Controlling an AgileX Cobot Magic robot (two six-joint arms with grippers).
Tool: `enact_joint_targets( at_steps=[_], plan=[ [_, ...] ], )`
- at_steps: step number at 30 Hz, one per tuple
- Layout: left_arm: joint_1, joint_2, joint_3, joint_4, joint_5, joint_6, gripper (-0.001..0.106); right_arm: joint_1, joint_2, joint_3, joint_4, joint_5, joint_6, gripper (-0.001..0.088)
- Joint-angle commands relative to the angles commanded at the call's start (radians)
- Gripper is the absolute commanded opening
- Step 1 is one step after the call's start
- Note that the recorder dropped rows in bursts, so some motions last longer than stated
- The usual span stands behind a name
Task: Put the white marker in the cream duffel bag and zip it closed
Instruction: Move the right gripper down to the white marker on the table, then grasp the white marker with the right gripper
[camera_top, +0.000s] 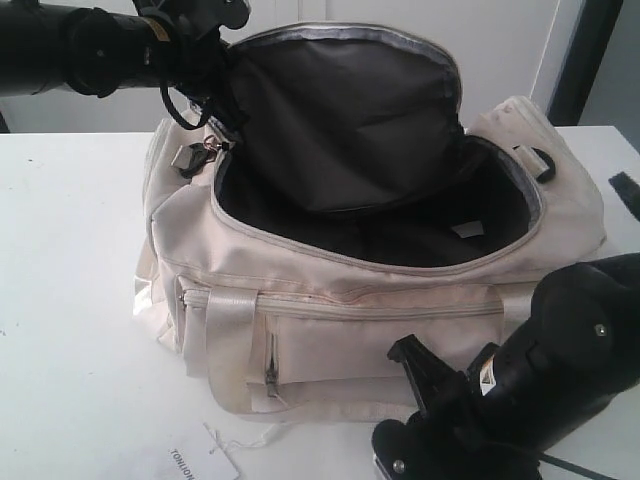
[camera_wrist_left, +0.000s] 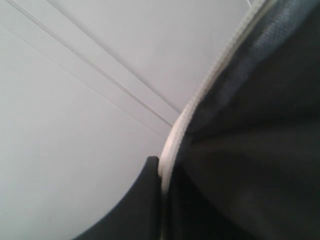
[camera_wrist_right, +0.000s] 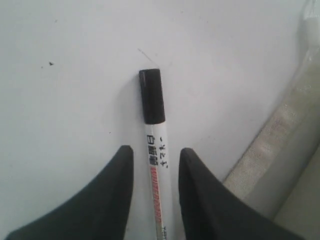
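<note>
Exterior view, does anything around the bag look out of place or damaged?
Nothing looks spilled or damaged. Only a paper tag lies askew on the table in front of the cream duffel bag, cut off by the frame edge.

A white desk (camera_top: 70, 250) filled most of the view under soft, even light. Behind its far edge stood a pale panelled wall (camera_top: 500, 50), and a dark upright strip (camera_top: 583, 60) rose beyond the far right corner.

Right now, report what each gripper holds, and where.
Left gripper: cream duffel bag, by its flap's zip edge. Right gripper: nothing; open astride the white marker.
</note>
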Motion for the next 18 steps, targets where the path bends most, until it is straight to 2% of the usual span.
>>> enact_joint_targets(
  at_steps=[4,10,15,18],
  plan=[
    [0.0,0.0,0.0,0.0,0.0,0.0,0.0,0.0,0.058,0.018,-0.019,-0.095,0.0,0.0306],
    [0.0,0.0,0.0,0.0,0.0,0.0,0.0,0.0,0.118,0.018,-0.029,-0.167,0.0,0.0306],
    [0.0,0.0,0.0,0.0,0.0,0.0,0.0,0.0,0.138,0.018,-0.029,-0.166,0.0,0.0305],
    [0.0,0.0,0.0,0.0,0.0,0.0,0.0,0.0,0.138,0.018,-0.029,-0.135,0.0,0.0246]
  ],
)
